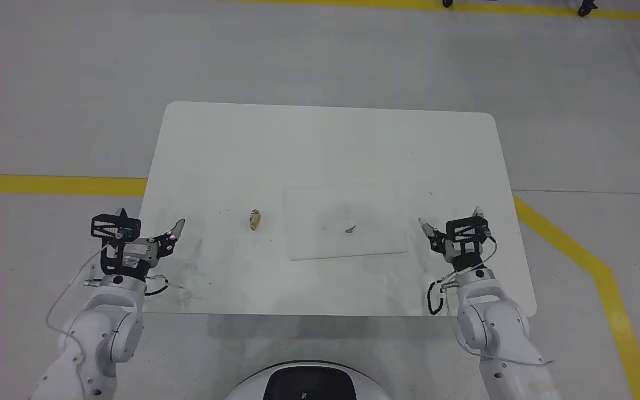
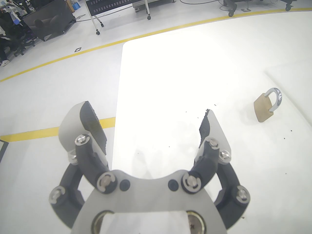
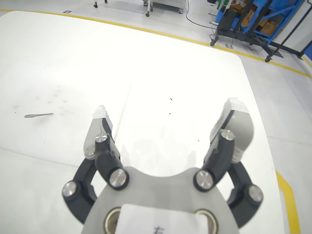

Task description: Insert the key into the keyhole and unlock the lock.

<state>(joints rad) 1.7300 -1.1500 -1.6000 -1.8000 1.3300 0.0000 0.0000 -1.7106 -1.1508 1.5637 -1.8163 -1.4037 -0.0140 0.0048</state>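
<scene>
From above, you had the lock [image 1: 255, 219] lying on the table [image 1: 330, 150]. The left gripper [image 1: 152, 224] sat off one side of the lock at the table's edge. The key [image 1: 350, 229] lay on the lock's other side, between the lock and the right gripper [image 1: 451, 221].

In the left wrist view, the left gripper [image 2: 147, 108] stood wide and empty. The lock [image 2: 263, 109] lay ahead and aside of it, well apart, with the brass body nearer and the shackle at the far end.

In the right wrist view, the right gripper [image 3: 167, 105] was likewise spread wide, holding nothing. The key [image 3: 39, 115] lay flat toward the lock, its long axis running roughly crosswise to the fingers' reach. By my judgement the right arm was the nearer one for the key, and you would have had to travel toward the lock to reach it.
</scene>
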